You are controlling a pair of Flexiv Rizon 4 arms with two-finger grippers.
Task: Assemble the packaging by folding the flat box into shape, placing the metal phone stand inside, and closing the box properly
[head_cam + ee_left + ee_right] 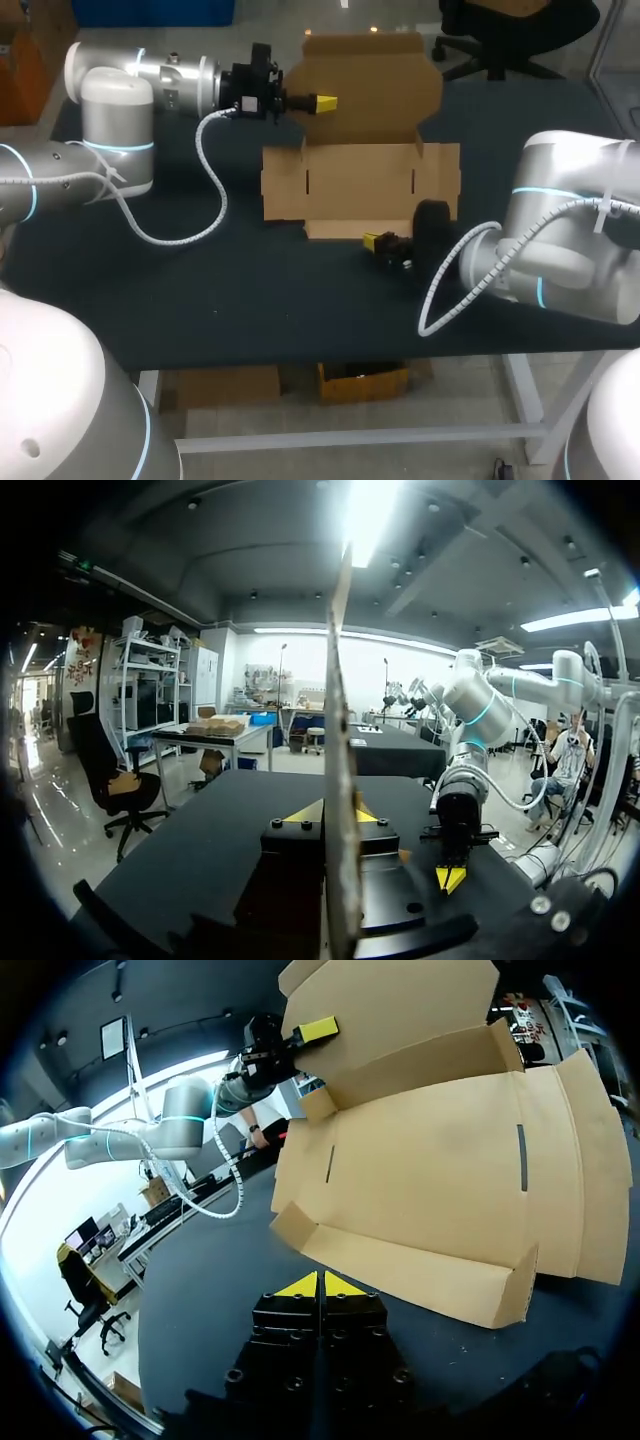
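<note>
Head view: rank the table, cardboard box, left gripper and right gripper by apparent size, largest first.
1. table
2. cardboard box
3. left gripper and right gripper: both far smaller. They are not ranked against each other, since the right one is partly hidden by its own wrist.

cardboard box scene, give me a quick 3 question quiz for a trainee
1. True or false: the left gripper is shut on the raised lid flap of the cardboard box.
2. Which gripper sits near the box's front edge, without touching it? A left, B right, C neither.
3. Fill in: the right gripper has its fingers ___, with nothing between them.
Key: 1 true; 2 B; 3 shut.
</note>
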